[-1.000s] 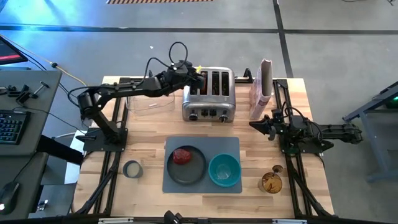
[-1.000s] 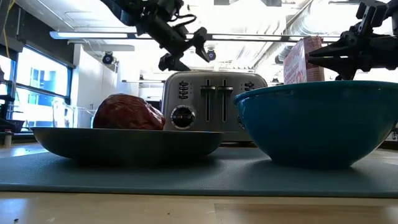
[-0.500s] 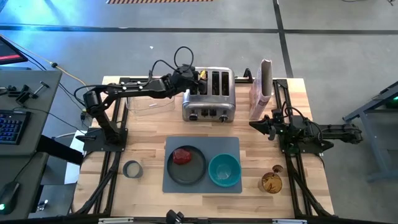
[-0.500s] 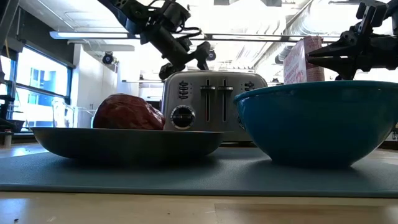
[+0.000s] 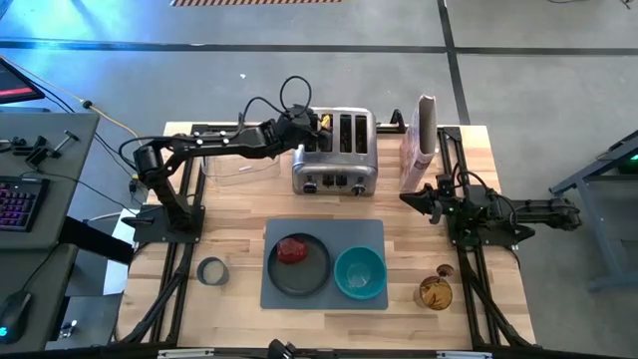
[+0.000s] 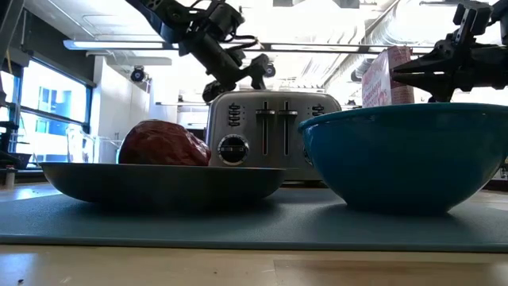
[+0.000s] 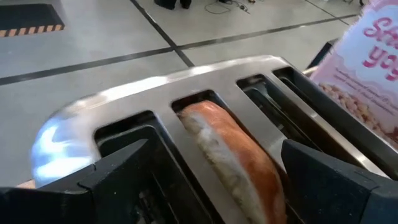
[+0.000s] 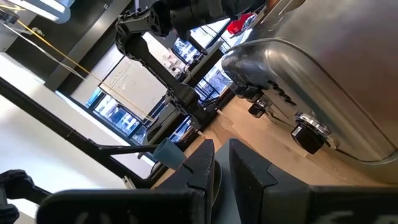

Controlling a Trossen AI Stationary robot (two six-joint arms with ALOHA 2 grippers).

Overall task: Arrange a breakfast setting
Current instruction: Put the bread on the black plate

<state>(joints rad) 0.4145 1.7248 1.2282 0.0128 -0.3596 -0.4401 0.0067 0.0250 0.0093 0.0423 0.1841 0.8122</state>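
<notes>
— Mat (image 5: pixel 324 231) first, nearest the table's front edge: grey, flat, with the dark plate (image 5: pixel 299 269) and the teal bowl (image 5: pixel 359 272) side by side on it. What sits on the plate?

— Dark-red food lump (image 5: pixel 292 249), resting toward the plate's far side. In the low view it looks rounded and glossy. The bowl looks empty from above.

— And the thing being fetched?

— Farther back, in the chrome toaster (image 5: pixel 335 152). The left wrist view shows a tan bagel-like ring (image 7: pixel 233 155) standing on edge in the second slot from the left end, its upper curve proud of the slot.

— How would it handle?

— My guess is light, fairly stiff on the crust but crushable if squeezed hard, and a little rough, so not slippery. Only the exposed top arc is reachable; I would pinch it across its thin faces and draw it straight up, since the slot walls sit close on both sides.

— Where is the left gripper (image 7: pixel 217 177)?

— Hovering just above the toaster's left end, fingers spread wide, one on each side of the bagel's slot, gripping nothing.

— The other arm?

— The right gripper (image 5: pixel 414 200) waits right of the toaster, near the cereal bag (image 5: pixel 420 142), fingers nearly together and empty.
</notes>
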